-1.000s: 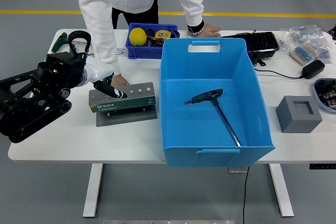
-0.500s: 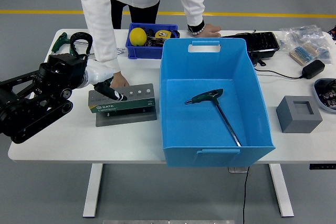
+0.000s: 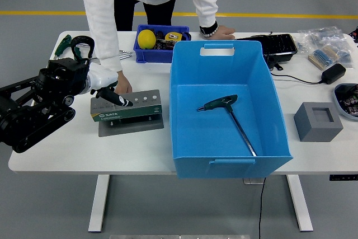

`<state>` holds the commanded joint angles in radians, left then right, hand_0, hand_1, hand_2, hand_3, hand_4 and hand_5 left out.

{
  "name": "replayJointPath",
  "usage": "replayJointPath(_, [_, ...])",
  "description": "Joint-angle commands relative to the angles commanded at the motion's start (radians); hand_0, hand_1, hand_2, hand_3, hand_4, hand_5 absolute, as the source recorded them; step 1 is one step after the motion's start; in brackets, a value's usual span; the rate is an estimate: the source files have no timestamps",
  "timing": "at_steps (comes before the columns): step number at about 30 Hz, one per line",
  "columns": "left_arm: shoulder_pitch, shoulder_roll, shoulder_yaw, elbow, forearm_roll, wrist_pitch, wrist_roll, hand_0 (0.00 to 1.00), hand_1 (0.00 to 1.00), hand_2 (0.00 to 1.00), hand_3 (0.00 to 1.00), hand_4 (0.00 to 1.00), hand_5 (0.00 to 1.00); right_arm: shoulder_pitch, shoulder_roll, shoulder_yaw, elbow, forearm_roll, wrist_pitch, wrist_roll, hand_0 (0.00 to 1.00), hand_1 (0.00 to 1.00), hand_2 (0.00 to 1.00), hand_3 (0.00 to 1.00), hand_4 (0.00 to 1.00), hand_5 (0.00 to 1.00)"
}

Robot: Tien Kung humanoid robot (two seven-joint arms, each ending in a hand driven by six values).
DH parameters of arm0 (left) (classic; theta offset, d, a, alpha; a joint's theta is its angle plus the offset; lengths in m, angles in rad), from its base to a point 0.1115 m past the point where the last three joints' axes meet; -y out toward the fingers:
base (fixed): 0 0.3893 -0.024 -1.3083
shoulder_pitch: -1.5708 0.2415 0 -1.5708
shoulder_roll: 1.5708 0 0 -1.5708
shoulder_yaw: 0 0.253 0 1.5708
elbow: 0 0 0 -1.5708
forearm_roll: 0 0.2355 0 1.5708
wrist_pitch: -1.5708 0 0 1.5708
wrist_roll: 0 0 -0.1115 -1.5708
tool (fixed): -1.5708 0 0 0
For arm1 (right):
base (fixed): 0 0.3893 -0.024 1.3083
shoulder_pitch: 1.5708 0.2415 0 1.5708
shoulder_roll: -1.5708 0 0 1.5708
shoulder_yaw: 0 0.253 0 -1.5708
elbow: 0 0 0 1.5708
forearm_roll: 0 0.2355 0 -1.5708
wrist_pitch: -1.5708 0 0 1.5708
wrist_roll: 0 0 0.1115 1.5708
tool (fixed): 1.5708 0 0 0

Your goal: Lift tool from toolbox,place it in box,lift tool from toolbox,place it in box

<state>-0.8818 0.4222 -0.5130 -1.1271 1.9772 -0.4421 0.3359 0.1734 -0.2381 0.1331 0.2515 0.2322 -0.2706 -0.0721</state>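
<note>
The grey tool holder [image 3: 137,107] with a green label stands on the table left of the big blue box [image 3: 268,110]. A green-handled T-wrench [image 3: 226,106] lies on the box's floor. My left hand [image 3: 112,94], white with black digits, reaches over the holder's left end. Whether it grips a tool there is hidden. A person's hand [image 3: 123,85] rests at the middle of the holder's far edge, right beside my hand. My right arm is out of view.
A small blue bin [image 3: 151,54] with a yellow ball and tools stands behind the holder. The person's other hand [image 3: 222,31] rests on the table behind the box. A grey foam block [image 3: 318,121], a black case [image 3: 279,46] and cables are at the right.
The tool holder has slid a little left. The person's hand and my left hand have moved left with it.
</note>
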Motion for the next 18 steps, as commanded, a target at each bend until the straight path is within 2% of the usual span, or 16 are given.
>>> replayJointPath(4, [0.006, 0.001, 0.003, 0.023, 0.032, 0.08, -0.052, 0.384, 0.153, 0.154, 0.215, 0.94, 0.839, -0.002, 0.001, 0.0, 0.0, 0.002, 0.0, 0.0, 0.723, 0.694, 0.747, 0.562, 0.791, 0.712])
replayJointPath(5, [0.007, 0.002, 0.004, 0.027, 0.035, 0.1, -0.061, 0.218, 0.074, 0.103, 0.13, 0.898, 0.67, -0.003, 0.001, -0.001, 0.0, 0.002, 0.0, 0.001, 0.723, 0.695, 0.747, 0.562, 0.791, 0.712])
replayJointPath(10, [0.015, 0.006, 0.005, 0.037, 0.045, 0.197, -0.107, 0.218, 0.074, 0.103, 0.13, 0.898, 0.67, -0.005, 0.002, -0.002, 0.0, 0.004, 0.0, 0.002, 0.723, 0.695, 0.747, 0.562, 0.791, 0.712])
replayJointPath(11, [0.016, 0.006, 0.004, 0.039, 0.048, 0.217, -0.12, 0.155, 0.002, 0.05, 0.088, 0.778, 0.468, -0.006, 0.002, -0.001, 0.0, 0.003, 0.0, 0.001, 0.723, 0.695, 0.747, 0.562, 0.791, 0.712])
replayJointPath(15, [0.022, 0.007, -0.004, 0.044, 0.06, 0.276, -0.158, 0.155, 0.002, 0.05, 0.088, 0.778, 0.468, -0.007, 0.002, -0.002, 0.0, 0.005, 0.0, 0.002, 0.723, 0.695, 0.747, 0.562, 0.791, 0.712])
replayJointPath(18, [0.024, 0.01, -0.01, 0.042, 0.062, 0.302, -0.178, 0.14, 0.002, 0.032, 0.071, 0.752, 0.461, -0.006, 0.002, -0.004, 0.0, 0.009, 0.0, 0.003, 0.723, 0.695, 0.747, 0.562, 0.79, 0.712])
